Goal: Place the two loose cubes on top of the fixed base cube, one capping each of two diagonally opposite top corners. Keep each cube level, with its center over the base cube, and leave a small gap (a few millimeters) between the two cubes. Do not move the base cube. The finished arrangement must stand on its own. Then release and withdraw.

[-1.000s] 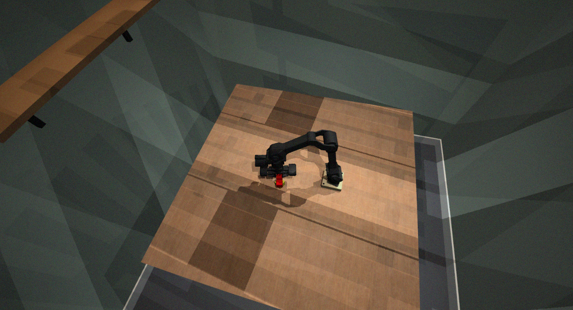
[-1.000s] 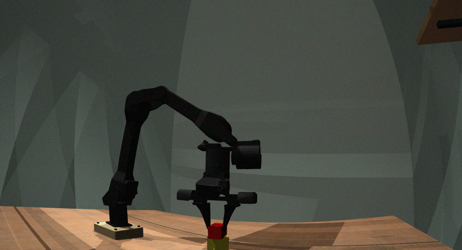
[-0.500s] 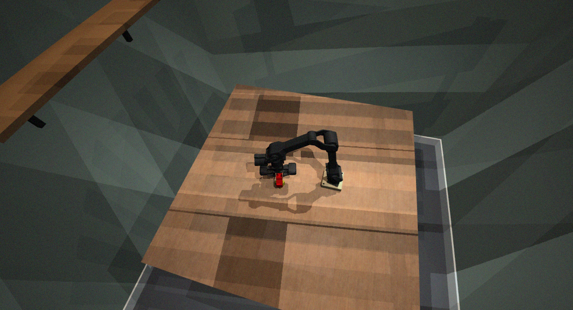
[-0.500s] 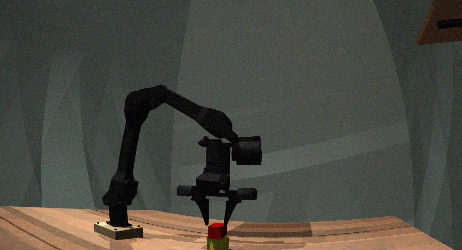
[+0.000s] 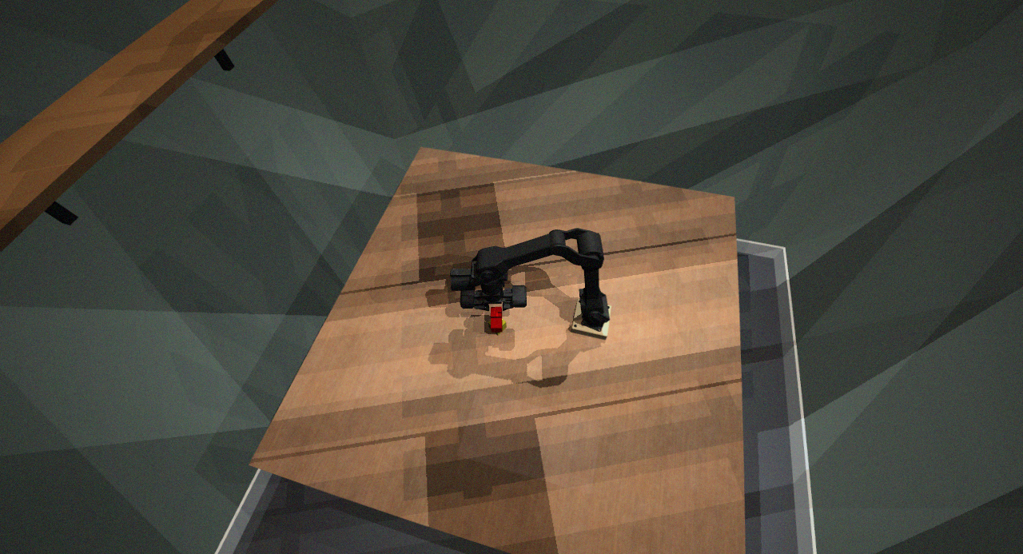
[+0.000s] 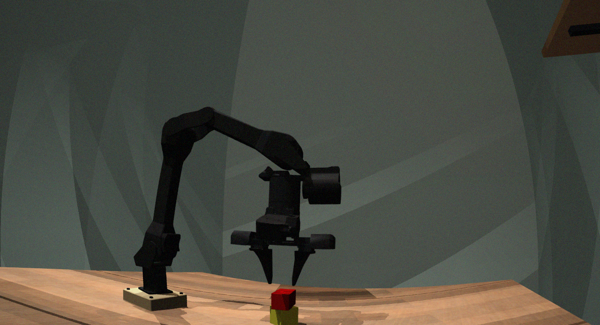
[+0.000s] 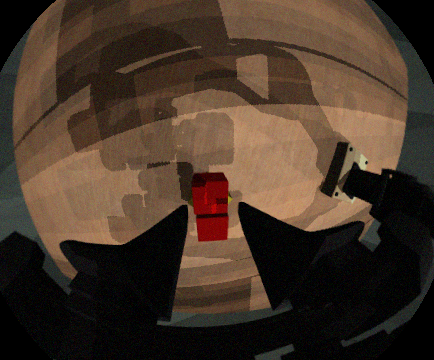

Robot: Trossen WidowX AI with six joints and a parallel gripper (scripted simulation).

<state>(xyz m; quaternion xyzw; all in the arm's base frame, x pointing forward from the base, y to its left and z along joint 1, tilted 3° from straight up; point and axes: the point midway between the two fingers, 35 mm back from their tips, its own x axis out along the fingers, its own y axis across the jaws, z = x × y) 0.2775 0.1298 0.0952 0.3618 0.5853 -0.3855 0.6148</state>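
Note:
The yellow base cube stands on the table, mostly covered from above. Two red cubes sit side by side on it; they overlap in the exterior view. In the wrist view one red cube is farther up the picture and the other red cube is just below it, with a thin dark line between them. Both look level. I cannot tell the exact gap width or how they sit over the corners. My gripper is open and empty, just above the red cubes.
The wooden table carries the arm's pale base plate, to one side of the cubes. A wooden shelf is high beyond the table. Shadows of the arm fall across the wood.

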